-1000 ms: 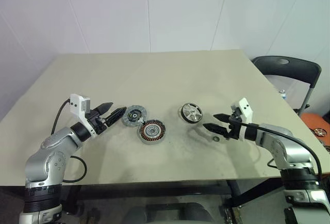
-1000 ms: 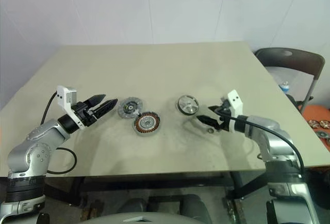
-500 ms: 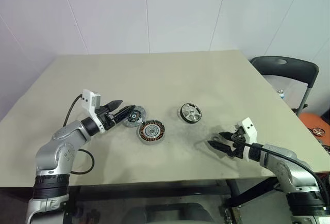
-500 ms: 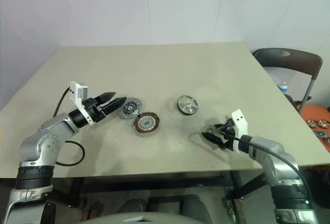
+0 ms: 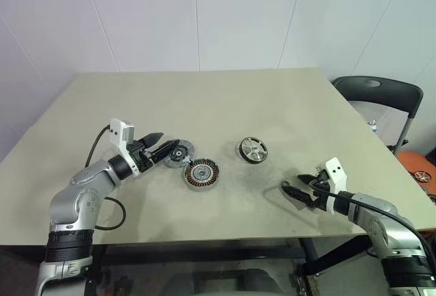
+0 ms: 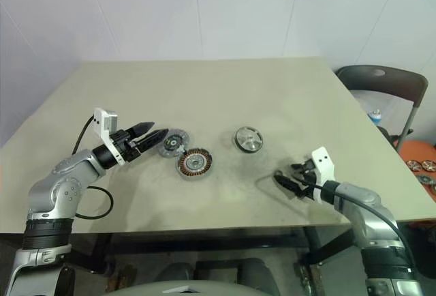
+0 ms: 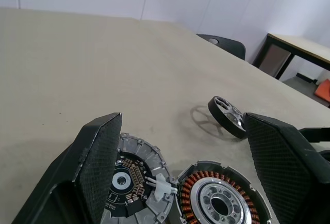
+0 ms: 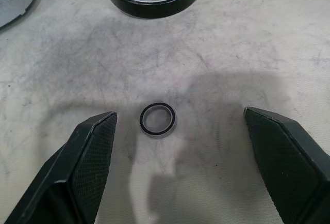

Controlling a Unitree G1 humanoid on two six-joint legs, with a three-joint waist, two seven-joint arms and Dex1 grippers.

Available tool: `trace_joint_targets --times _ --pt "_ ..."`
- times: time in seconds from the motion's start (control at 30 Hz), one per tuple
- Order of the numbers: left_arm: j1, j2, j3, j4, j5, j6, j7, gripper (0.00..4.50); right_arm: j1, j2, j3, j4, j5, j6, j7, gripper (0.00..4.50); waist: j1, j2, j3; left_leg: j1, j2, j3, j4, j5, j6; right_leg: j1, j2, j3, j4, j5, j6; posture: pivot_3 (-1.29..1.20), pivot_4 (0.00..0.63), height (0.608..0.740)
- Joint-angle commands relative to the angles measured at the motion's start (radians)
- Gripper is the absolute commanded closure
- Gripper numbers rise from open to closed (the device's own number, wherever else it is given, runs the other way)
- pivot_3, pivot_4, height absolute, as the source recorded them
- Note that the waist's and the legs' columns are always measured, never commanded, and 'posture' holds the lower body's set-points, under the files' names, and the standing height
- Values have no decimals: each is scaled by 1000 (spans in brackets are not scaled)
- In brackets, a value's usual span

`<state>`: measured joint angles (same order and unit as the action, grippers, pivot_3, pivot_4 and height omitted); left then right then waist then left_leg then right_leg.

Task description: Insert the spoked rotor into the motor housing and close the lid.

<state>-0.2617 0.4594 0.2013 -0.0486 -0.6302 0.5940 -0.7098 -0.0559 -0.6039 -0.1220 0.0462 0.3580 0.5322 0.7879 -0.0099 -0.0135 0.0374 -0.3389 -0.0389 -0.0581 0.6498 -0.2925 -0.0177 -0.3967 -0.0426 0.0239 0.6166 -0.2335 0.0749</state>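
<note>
Rotor [image 5: 253, 149] sits tilted, spokes upward, both claws [image 5: 165, 149] [image 5: 294, 192] wide, empty.

A beige, scuffed square table [image 5: 225, 98] is seen bearing four parts. A flat grey ribbed disc with a dark centre [image 5: 180, 153] and a round copper-wound cup [image 5: 201, 173] lie touching; a black-rimmed silver spoked wheel [image 5: 252, 150] and a small dark ring [image 8: 158, 119] are placed apart.

Bright even light, soft shadows, perhaps overhead.
</note>
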Motion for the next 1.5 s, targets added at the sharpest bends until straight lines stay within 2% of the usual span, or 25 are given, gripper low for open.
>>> trace_joint_targets --times 0.03,0.4,0.73,0.83,0.9,1.17,1.5 --pt "-4 -8 7 -19 1 -25 3 510 13 14 36 -10 -15 -6 0 387 0 -1 0 0 0 0 0 0 0 0 0 0 0 0 0 0 0 740" --pt "-1 -35 10 -14 10 -41 20 510 19 49 144 -23 -111 -83 -14 387 -7 -5 -1 1 2 0 0 0 0 0 2 0 0 0 0 0 0 740" --pt "1 -45 13 -31 6 -38 40 510 -27 78 167 116 -241 -230 -82 387 -20 -11 -1 6 5 -1 -1 0 0 8 3 0 0 -1 0 0 0 740" --pt "4 -42 16 -38 3 -35 44 510 -28 83 157 132 -229 -222 -83 387 -31 -11 0 8 5 -1 -1 -1 -1 10 2 0 0 -1 0 0 0 740" --pt "7 -40 18 -41 2 -34 45 510 -30 82 149 148 -220 -217 -79 387 -34 -11 1 17 4 0 -1 -1 -2 14 0 0 -1 -1 0 0 0 740" --pt "11 -39 14 -44 6 -32 47 510 -30 76 162 167 -223 -211 -60 387 -33 -14 3 17 4 -1 -2 -3 -4 19 -2 0 -5 -1 0 0 0 740" --pt "33 -29 25 -65 3 -26 56 510 -48 94 154 119 -121 -28 1 387 -35 -16 5 17 4 -2 -5 -4 -5 18 -2 -1 -6 -1 0 0 0 740"
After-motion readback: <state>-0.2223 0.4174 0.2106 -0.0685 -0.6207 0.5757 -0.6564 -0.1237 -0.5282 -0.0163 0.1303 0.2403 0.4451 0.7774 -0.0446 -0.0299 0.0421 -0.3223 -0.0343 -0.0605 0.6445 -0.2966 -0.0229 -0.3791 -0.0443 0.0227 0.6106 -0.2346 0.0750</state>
